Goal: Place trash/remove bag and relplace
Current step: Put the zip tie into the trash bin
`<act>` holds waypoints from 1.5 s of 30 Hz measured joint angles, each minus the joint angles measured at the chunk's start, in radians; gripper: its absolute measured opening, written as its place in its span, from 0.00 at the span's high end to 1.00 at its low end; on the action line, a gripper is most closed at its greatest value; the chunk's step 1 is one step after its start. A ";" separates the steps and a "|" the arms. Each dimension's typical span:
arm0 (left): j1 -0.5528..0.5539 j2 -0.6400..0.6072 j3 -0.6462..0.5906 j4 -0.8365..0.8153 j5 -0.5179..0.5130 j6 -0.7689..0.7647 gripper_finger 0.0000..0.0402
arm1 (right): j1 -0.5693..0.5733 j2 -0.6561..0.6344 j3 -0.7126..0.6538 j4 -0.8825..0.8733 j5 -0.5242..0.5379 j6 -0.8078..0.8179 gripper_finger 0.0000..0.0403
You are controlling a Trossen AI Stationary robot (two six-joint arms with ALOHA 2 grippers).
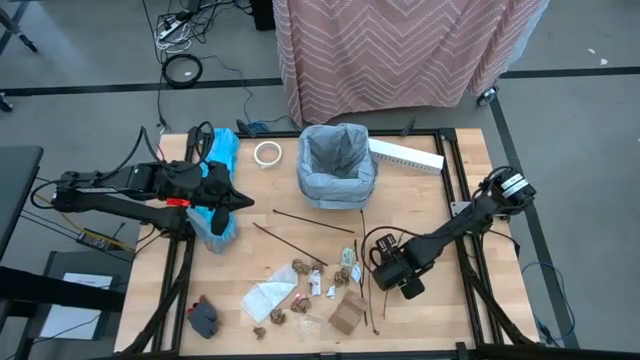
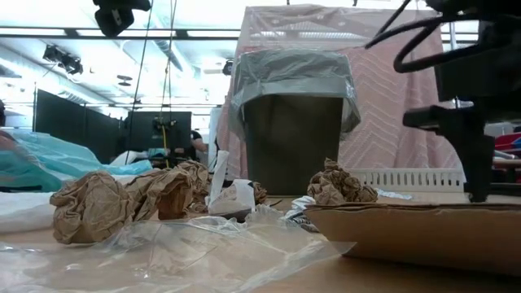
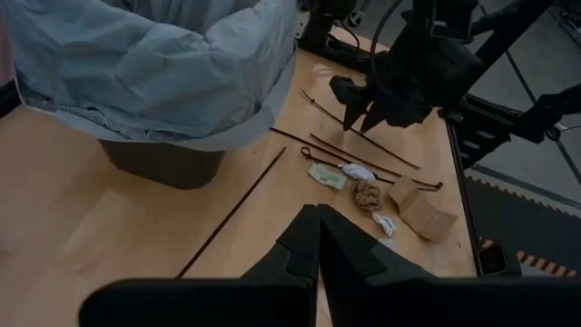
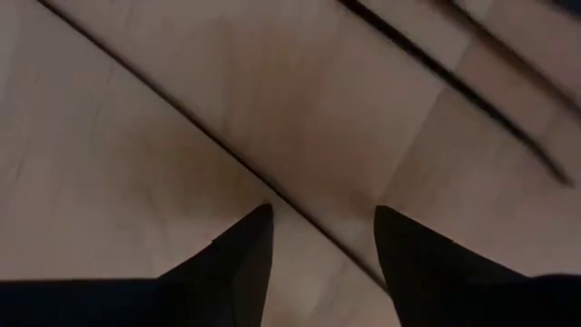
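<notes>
Clear plastic film (image 2: 187, 244) and a cardboard scrap (image 2: 423, 236) fill the foreground of your low view, with brown paper wads (image 2: 89, 203) just behind them. Your right gripper (image 4: 322, 241) points down at the table (image 1: 450, 320), its fingers (image 4: 241, 250) parted and empty; a thin dark stick (image 4: 227, 154) runs on the wood between them, and whether either finger touches it cannot be told. From above, this gripper (image 1: 392, 268) sits right of the litter, near the sticks (image 1: 362, 265). Your left gripper (image 3: 316, 238) hovers at the table's left side with its fingers pressed together, holding nothing you can see. From above it (image 1: 238, 201) lies over the turquoise bag (image 1: 222, 150), which is spread on the left edge. The bin (image 1: 337, 165) stands at the table's far middle, lined with the grey bag (image 3: 163, 82), whose rim folds over the bin's edge. Scattered wads (image 1: 300, 267), white paper (image 1: 268, 298) and the scrap (image 1: 347, 312) lie in front of the bin, towards the near edge. A tape ring (image 1: 266, 153) lies left of the bin, a long white box (image 1: 405, 155) right of it.
</notes>
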 joint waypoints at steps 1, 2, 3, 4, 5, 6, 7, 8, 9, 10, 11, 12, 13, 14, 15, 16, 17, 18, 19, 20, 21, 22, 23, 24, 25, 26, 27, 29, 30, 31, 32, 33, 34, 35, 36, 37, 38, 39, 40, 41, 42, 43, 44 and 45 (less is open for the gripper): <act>0.000 0.000 0.000 0.000 0.000 -0.001 0.96 | 0.000 -0.001 -0.002 -0.002 -0.001 0.017 0.56; 0.000 0.000 0.000 0.000 0.000 -0.001 0.96 | 0.000 -0.002 -0.002 -0.009 -0.001 0.031 0.56; 0.000 0.000 0.000 0.001 0.000 -0.001 0.96 | 0.000 -0.005 -0.002 -0.023 -0.001 0.044 0.56; 0.000 0.000 0.000 0.002 0.000 -0.001 0.96 | 0.002 -0.011 -0.003 -0.039 -0.001 0.051 0.56; 0.000 0.000 0.000 0.006 0.000 0.000 0.96 | 0.004 -0.022 -0.005 -0.051 0.000 0.057 0.55; 0.000 0.000 0.000 0.009 0.000 0.004 0.96 | 0.007 -0.034 -0.005 -0.051 0.002 0.062 0.55; 0.000 0.000 0.000 0.010 0.000 0.006 0.96 | 0.008 -0.046 -0.004 -0.044 0.002 0.062 0.55; 0.000 0.000 0.000 0.013 -0.001 0.006 0.96 | 0.008 -0.057 -0.004 -0.039 0.002 0.062 0.55; 0.000 0.000 0.000 0.015 -0.005 0.006 0.96 | 0.008 -0.063 -0.004 -0.040 0.002 0.062 0.55; 0.000 0.000 0.000 0.016 -0.009 0.007 0.96 | 0.008 -0.068 -0.004 -0.040 0.002 0.062 0.55; 0.000 0.000 0.000 0.018 -0.011 0.007 0.96 | 0.008 -0.070 -0.004 -0.040 0.002 0.066 0.55; 0.000 0.000 0.000 0.022 -0.012 0.006 0.96 | 0.008 -0.072 -0.004 -0.041 0.001 0.081 0.55; 0.000 0.002 0.000 0.025 -0.012 0.006 0.96 | 0.007 -0.073 -0.004 -0.044 -0.005 0.100 0.55; 0.000 0.005 0.000 0.027 -0.012 0.008 0.96 | 0.007 -0.073 -0.004 -0.045 -0.012 0.114 0.55; 0.000 0.007 0.000 0.028 -0.012 0.014 0.96 | 0.010 -0.074 -0.004 -0.044 -0.016 0.125 0.55; 0.000 0.011 0.000 0.028 -0.013 0.027 0.96 | 0.013 -0.074 -0.004 -0.045 -0.017 0.133 0.55; 0.000 0.014 0.000 0.029 -0.014 0.032 0.96 | 0.016 -0.074 -0.004 -0.048 -0.017 0.139 0.55; 0.000 0.016 0.000 0.029 -0.018 0.036 0.96 | 0.019 -0.074 -0.004 -0.049 -0.018 0.142 0.55; 0.000 0.018 0.000 0.030 -0.024 0.038 0.96 | 0.021 -0.074 -0.004 -0.050 -0.020 0.142 0.55; 0.000 0.021 0.000 0.030 -0.027 0.040 0.96 | 0.022 -0.074 -0.004 -0.050 -0.022 0.143 0.55; 0.000 0.026 0.000 0.031 -0.027 0.041 0.96 | 0.022 -0.074 -0.004 -0.050 -0.023 0.143 0.55; 0.000 0.030 0.000 0.030 -0.029 0.041 0.96 | 0.022 -0.074 -0.004 -0.050 -0.025 0.144 0.55; 0.000 0.035 0.000 0.029 -0.030 0.041 0.96 | 0.022 -0.074 -0.004 -0.050 -0.025 0.146 0.55; 0.000 0.041 0.000 0.029 -0.030 0.041 0.96 | 0.022 -0.074 -0.004 -0.050 -0.025 0.150 0.55; 0.000 0.046 0.000 0.030 -0.031 0.044 0.96 | 0.022 -0.074 -0.004 -0.050 -0.025 0.156 0.55; 0.000 0.051 0.000 0.030 -0.031 0.060 0.96 | 0.022 -0.074 -0.004 -0.050 -0.025 0.161 0.55; 0.000 0.059 0.000 0.031 -0.031 0.070 0.96 | 0.021 -0.074 -0.004 -0.050 -0.025 0.168 0.55; 0.000 0.075 0.000 0.034 -0.031 0.087 0.96 | 0.020 -0.074 -0.004 -0.050 -0.024 0.184 0.55; 0.000 0.082 0.000 0.036 -0.031 0.087 0.96 | 0.021 -0.074 -0.004 -0.050 -0.024 0.191 0.55; 0.000 0.087 0.000 0.037 -0.031 0.086 0.96 | 0.021 -0.074 -0.004 -0.050 -0.024 0.195 0.55; 0.000 0.092 0.000 0.038 -0.031 0.086 0.96 | 0.021 -0.074 -0.004 -0.050 -0.024 0.196 0.55; 0.000 0.097 0.000 0.038 -0.031 0.086 0.96 | 0.021 -0.074 -0.004 -0.050 -0.024 0.197 0.55; 0.000 0.100 0.000 0.038 -0.031 0.086 0.96 | 0.021 -0.074 -0.004 -0.050 -0.024 0.197 0.55; 0.000 0.103 0.000 0.038 -0.031 0.086 0.96 | 0.021 -0.074 -0.004 -0.049 -0.020 0.197 0.55; 0.000 0.105 0.000 0.038 -0.031 0.086 0.96 | 0.021 -0.074 -0.005 -0.046 -0.007 0.196 0.55; 0.000 0.105 0.000 0.038 -0.031 0.086 0.96 | 0.021 -0.075 -0.012 -0.025 0.006 0.194 0.55; 0.000 0.104 0.000 0.039 -0.031 0.086 0.96 | 0.021 -0.075 -0.023 -0.001 0.014 0.192 0.55; 0.000 0.104 0.000 0.040 -0.031 0.084 0.96 | 0.021 -0.075 -0.036 0.019 0.018 0.186 0.55; 0.000 0.104 0.000 0.039 -0.031 0.081 0.96 | 0.020 -0.075 -0.047 0.031 0.018 0.186 0.55; 0.000 0.103 0.000 0.039 -0.029 0.076 0.96 | 0.020 -0.075 -0.057 0.041 0.019 0.186 0.55; 0.000 0.102 0.000 0.039 -0.024 0.071 0.96 | 0.021 -0.075 -0.065 0.050 0.019 0.186 0.55; 0.000 0.102 0.000 0.040 -0.018 0.064 0.96 | 0.021 -0.075 -0.072 0.055 0.019 0.185 0.55; 0.000 0.101 0.000 0.040 -0.014 0.060 0.96 | 0.021 -0.075 -0.078 0.054 0.018 0.183 0.55; 0.000 0.101 0.000 0.040 -0.013 0.058 0.96 | 0.021 -0.075 -0.085 0.054 0.013 0.174 0.55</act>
